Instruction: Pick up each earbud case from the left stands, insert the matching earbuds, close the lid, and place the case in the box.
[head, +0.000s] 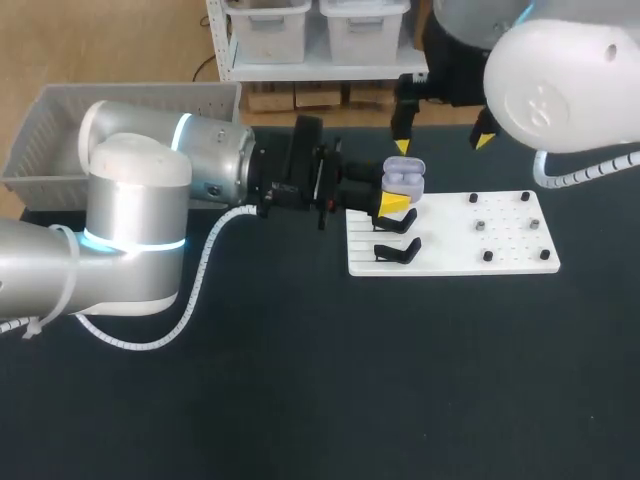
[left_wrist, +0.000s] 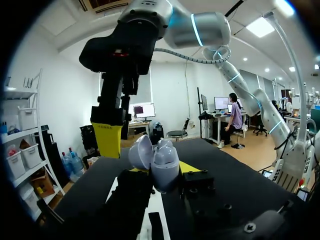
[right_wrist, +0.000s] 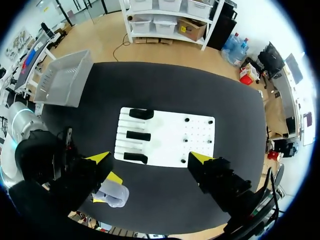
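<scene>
Lilac earbud case (head: 404, 178), lid open, in left claw (head: 399, 193) (box unseen from left wrist); right claw (head: 443, 140) wide.

Table (head: 300, 400): matte black top, evenly lit, seen in all three views. Light wooden floor (right_wrist: 165, 55) noted around it. White shelving (head: 300, 70) loaded with pale bins (head: 270, 30) is set beyond the far edge. White walls (left_wrist: 65, 100) and bright ceiling light panels (left_wrist: 260, 27) recorded in the left wrist view.

Glossy plastic earbud case (head: 404, 176), matt table (head: 300, 400)
</scene>
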